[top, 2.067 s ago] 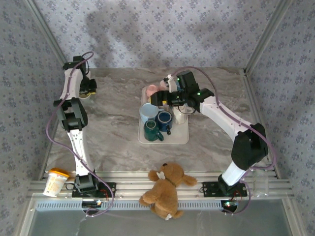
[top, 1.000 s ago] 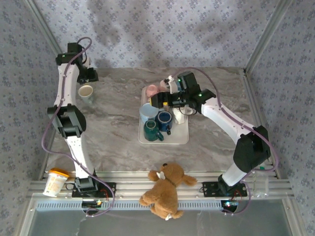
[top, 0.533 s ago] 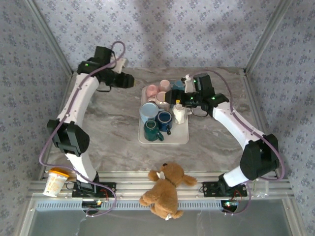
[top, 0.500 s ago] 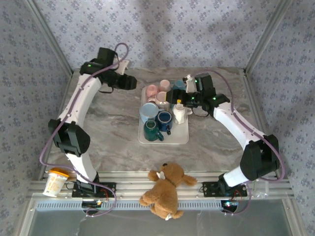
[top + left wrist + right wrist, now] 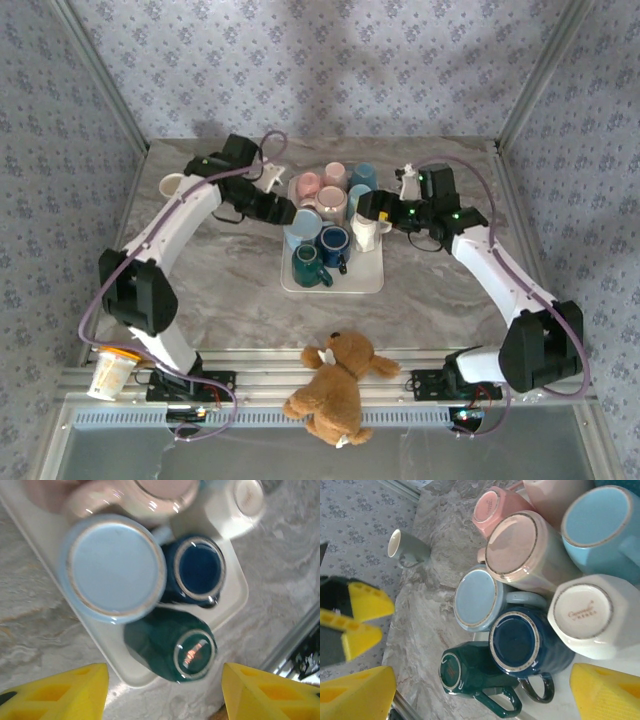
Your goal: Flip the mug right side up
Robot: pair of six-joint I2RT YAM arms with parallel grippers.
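In the middle of the top view, a tray (image 5: 366, 281) on the surface (image 5: 230, 285) holds a cluster of mugs (image 5: 333, 243), all base up. The left gripper (image 5: 283, 211) hangs at the tray's left edge with its jaws wide, just beside the light blue mug (image 5: 301, 227). The right gripper (image 5: 364, 206), also spread wide, sits just beside the white mug (image 5: 368, 233). An upright grey mug (image 5: 172, 185) stands at upper left.
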